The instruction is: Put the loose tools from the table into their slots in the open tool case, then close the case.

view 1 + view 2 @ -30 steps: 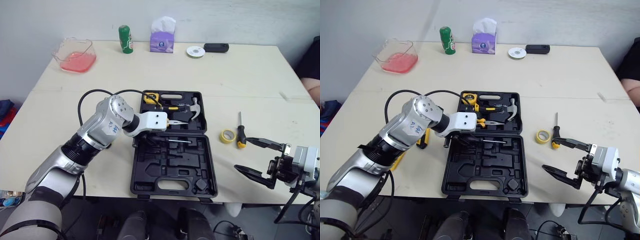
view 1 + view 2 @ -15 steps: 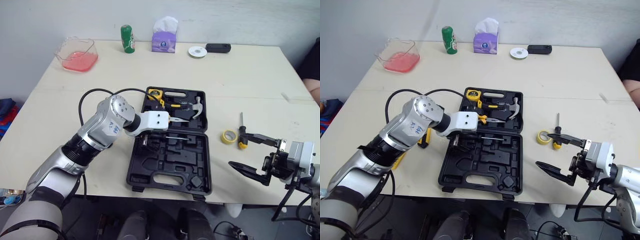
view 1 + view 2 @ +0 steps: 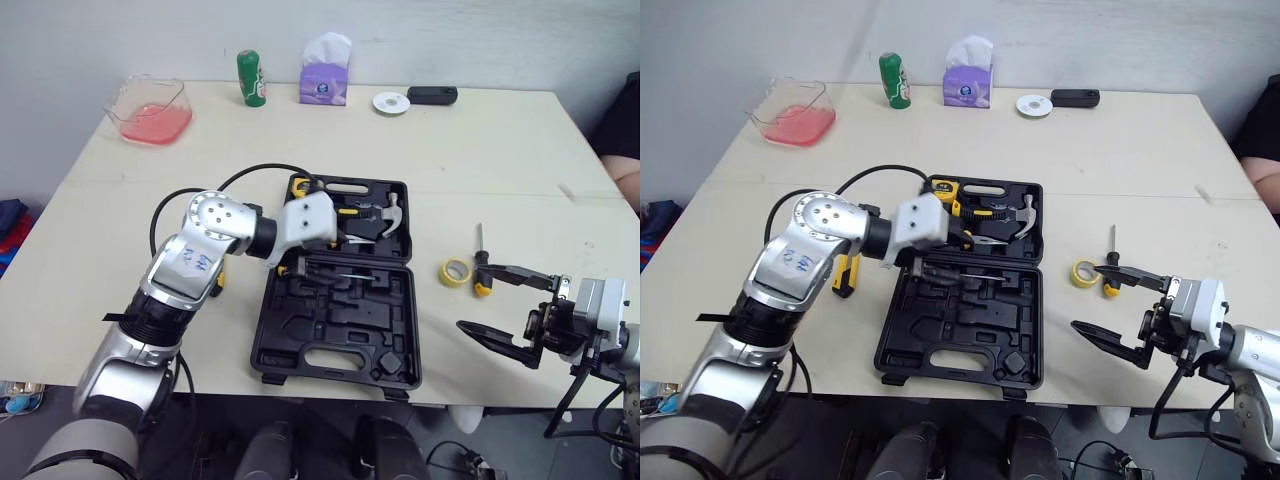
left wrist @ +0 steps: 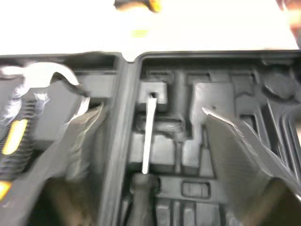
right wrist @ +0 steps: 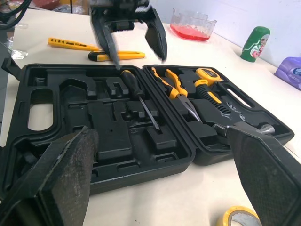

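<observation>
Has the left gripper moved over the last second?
Yes. The left gripper has risen from the case's base, toward the lid.

My left arm [image 3: 185,275] is silver with black joint rings and a blue scribble on its round elbow housing. A black cable [image 3: 255,170] loops to the white wrist block [image 3: 305,222]. My jaws' black pads [image 5: 70,165] are coarse-grained.

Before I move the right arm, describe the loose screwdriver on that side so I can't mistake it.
Find the open black tool case in the middle of the table. To its right, just beyond the right gripper, lies the screwdriver, shaft pointing away from the robot. Its slim shape and black-and-yellow handle separate it from the round yellow tape roll beside it.
</observation>
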Robot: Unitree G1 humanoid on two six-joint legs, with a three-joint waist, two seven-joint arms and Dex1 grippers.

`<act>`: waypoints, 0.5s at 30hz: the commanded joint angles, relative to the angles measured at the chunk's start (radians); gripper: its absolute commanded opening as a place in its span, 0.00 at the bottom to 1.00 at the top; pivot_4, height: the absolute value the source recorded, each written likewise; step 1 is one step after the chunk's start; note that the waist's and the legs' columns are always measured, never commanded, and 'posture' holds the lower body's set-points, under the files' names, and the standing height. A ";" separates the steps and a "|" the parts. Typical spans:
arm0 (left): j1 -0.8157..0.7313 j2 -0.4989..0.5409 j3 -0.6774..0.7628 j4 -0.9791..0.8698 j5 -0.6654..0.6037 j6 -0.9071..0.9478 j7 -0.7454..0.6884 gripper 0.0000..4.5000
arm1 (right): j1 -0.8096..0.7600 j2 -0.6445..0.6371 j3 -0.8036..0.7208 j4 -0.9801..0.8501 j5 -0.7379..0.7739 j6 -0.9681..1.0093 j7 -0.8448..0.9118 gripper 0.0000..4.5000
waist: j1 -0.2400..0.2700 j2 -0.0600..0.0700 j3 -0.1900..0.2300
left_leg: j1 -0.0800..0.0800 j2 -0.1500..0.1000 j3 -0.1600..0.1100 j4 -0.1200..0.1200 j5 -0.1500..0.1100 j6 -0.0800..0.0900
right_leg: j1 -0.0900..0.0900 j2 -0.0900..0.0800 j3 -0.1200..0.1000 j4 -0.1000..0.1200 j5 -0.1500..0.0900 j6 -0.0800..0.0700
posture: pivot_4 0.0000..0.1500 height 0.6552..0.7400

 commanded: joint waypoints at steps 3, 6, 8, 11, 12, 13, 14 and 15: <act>0.045 -0.016 0.074 0.104 -0.052 -0.119 0.026 0.14 | -0.029 0.009 -0.006 0.014 0.008 -0.020 -0.005 1.00 | 0.000 0.000 0.000 | 0.000 0.000 0.000 0.000 0.000 0.000 | 0.000 0.000 -0.001 0.000 0.000 0.000 | 1.00 1.00; 0.070 -0.013 0.061 0.125 -0.057 -0.091 0.033 0.02 | -0.040 0.015 0.000 0.022 0.004 -0.022 -0.006 1.00 | 0.001 0.000 0.000 | 0.000 -0.001 0.000 0.000 0.000 0.000 | 0.000 0.000 -0.002 0.000 0.000 0.000 | 1.00 1.00; 0.093 -0.020 0.052 0.118 -0.052 -0.108 0.045 0.02 | -0.044 0.016 0.005 0.025 0.002 -0.024 -0.005 1.00 | 0.001 0.000 0.000 | 0.000 -0.001 0.000 0.000 0.000 0.000 | 0.000 0.000 -0.002 0.000 0.000 0.000 | 1.00 1.00; 0.134 -0.025 0.020 0.107 -0.028 -0.096 0.074 0.02 | -0.049 0.016 0.013 0.031 -0.002 -0.028 -0.005 1.00 | 0.001 0.000 0.000 | 0.000 -0.001 0.000 0.000 0.000 0.000 | 0.000 0.000 -0.002 0.000 0.000 0.000 | 1.00 1.00; 0.143 -0.025 0.009 0.108 -0.020 -0.094 0.081 0.02 | -0.055 0.014 0.017 0.037 -0.005 -0.029 -0.003 1.00 | 0.000 0.000 0.000 | 0.000 -0.001 0.000 0.000 0.000 0.000 | 0.000 0.000 -0.002 0.000 0.000 0.000 | 1.00 1.00; 0.148 -0.028 0.004 0.116 -0.009 -0.111 0.095 0.02 | -0.061 0.013 0.019 0.045 -0.006 -0.031 -0.003 1.00 | 0.000 0.000 0.000 | 0.000 -0.001 0.000 0.000 0.000 0.000 | 0.000 0.000 -0.002 0.000 0.000 0.000 | 1.00 1.00; 0.151 -0.033 0.002 0.127 -0.002 -0.122 0.111 0.02 | -0.068 0.011 0.020 0.053 -0.008 -0.032 -0.001 1.00 | 0.000 0.000 0.000 | 0.000 -0.001 0.000 0.000 0.000 0.000 | 0.000 0.000 -0.002 0.000 0.000 0.000 | 1.00 1.00; 0.154 -0.038 0.001 0.133 -0.002 -0.119 0.120 0.02 | -0.074 0.009 0.021 0.060 -0.010 -0.034 0.002 1.00 | 0.000 0.000 0.000 | 0.000 -0.001 0.000 0.000 0.000 0.000 | 0.000 0.000 -0.002 0.000 0.000 0.000 | 1.00 1.00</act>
